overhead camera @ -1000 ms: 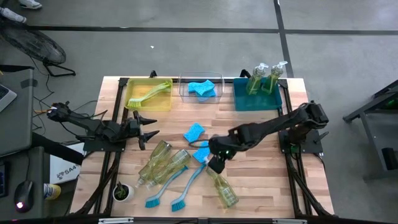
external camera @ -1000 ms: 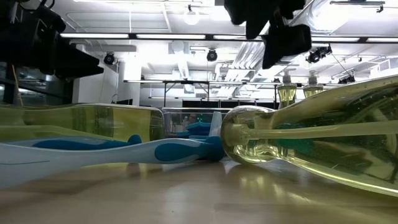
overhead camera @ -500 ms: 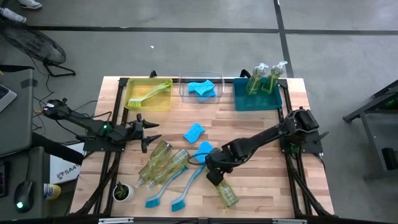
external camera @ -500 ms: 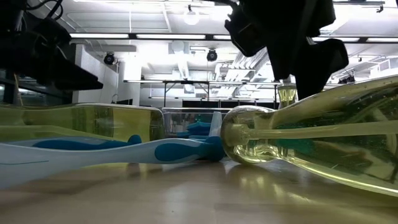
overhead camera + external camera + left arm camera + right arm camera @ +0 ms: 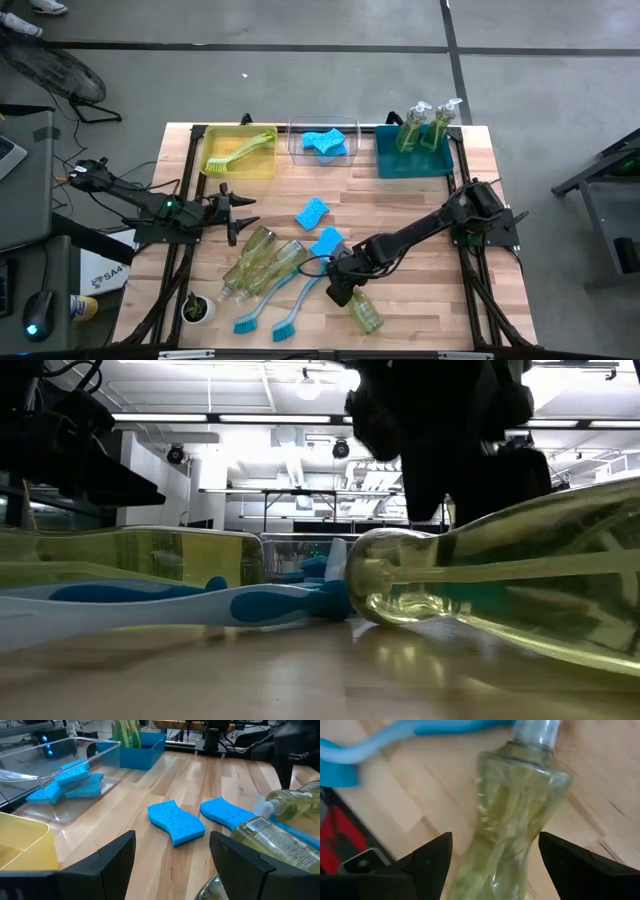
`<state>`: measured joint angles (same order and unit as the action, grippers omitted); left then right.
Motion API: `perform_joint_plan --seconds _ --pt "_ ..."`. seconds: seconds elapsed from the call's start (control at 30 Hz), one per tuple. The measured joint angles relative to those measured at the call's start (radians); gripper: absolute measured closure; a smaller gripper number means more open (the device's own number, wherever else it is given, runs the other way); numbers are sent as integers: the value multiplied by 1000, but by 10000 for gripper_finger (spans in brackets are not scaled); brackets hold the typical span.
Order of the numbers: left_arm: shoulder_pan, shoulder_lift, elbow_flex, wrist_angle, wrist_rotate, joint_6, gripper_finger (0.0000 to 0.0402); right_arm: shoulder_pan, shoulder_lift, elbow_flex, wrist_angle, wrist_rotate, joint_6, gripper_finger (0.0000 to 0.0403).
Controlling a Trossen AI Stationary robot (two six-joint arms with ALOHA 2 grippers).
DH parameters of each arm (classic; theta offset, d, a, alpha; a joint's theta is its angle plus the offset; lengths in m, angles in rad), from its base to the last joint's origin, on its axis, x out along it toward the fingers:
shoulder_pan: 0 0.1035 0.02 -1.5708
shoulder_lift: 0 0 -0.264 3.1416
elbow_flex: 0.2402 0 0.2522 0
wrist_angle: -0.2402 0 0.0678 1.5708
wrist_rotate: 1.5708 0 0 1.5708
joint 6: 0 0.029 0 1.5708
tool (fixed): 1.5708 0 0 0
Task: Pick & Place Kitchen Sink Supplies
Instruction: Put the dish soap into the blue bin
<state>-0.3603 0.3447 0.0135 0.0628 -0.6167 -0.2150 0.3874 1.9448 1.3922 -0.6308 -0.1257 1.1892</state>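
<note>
The right pincer [image 5: 343, 291] hangs spread wide over a clear, waisted yellow-green soap bottle [image 5: 512, 815] lying on its side on the pale plank worktop [image 5: 420, 210], one dark finger on either flank and neither touching it. A second ago this pincer stood higher and nearer the wavy-edged blue sponges [image 5: 176, 822]; it has come down to the bottle's neck. From table height its dark bulk hides the upright bottles behind. The left pincer [image 5: 172, 860] waits half open near the worktop's left edge, holding nothing. Two more bottles [image 5: 262, 262] lie beside smooth blue dish brushes [image 5: 300, 305], whose bristles are easy to make out from above.
</note>
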Motion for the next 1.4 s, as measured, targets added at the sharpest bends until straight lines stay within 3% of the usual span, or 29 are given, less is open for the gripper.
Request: perform_joint_plan --seconds 0.63,0.97,1.2,1.4 --pt "0 0 0 0 4 0 151 -34 127 4 43 -99 -116 120" --pt "0 0 0 0 5 0 151 -40 130 2 37 -99 -122 166" --pt "0 0 0 0 5 0 151 -40 131 1 38 -93 -151 225" --pt "0 0 0 0 6 -3 151 -41 113 -1 13 -53 -185 226"
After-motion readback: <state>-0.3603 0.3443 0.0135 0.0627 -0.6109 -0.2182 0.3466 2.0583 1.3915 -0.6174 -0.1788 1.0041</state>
